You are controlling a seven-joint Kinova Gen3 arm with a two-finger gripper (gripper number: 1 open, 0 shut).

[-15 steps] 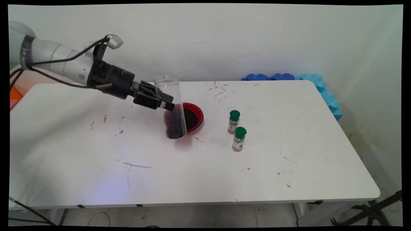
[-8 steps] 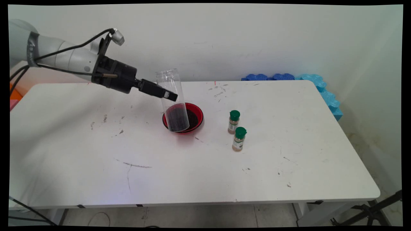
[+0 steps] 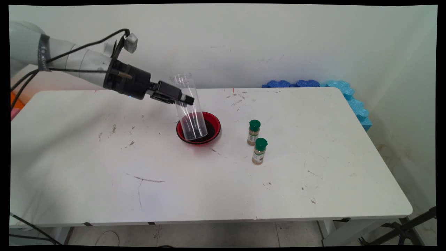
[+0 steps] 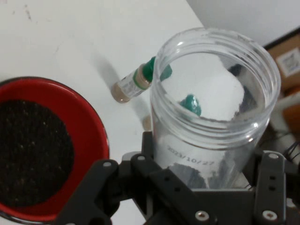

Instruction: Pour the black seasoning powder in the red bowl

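My gripper (image 3: 186, 101) is shut on a clear plastic jar (image 3: 190, 108), gripping it at mid-height. The jar hangs tilted, its lower end over a red bowl (image 3: 214, 130) of dark grains. In the hand view the jar (image 4: 211, 108) fills the right side between my fingers (image 4: 269, 187). Its open mouth shows and it looks empty inside. The red bowl (image 4: 93, 131) lies at the left there. Two spice bottles with green caps (image 3: 254, 132) (image 3: 259, 151) stand to the right of the bowl, and one spice bottle (image 4: 136, 84) shows beyond the jar.
Blue foam pieces (image 3: 303, 83) lie along the wall at the table's back right corner. The white table (image 3: 313, 181) carries dark scuffs and a pencil-like line at the front left. Black cables hang from the arm at the left.
The jar has moved back from the bowl's near-left edge to over the bowl. The wrist has turned. The jar's lower part looks less dark than before.
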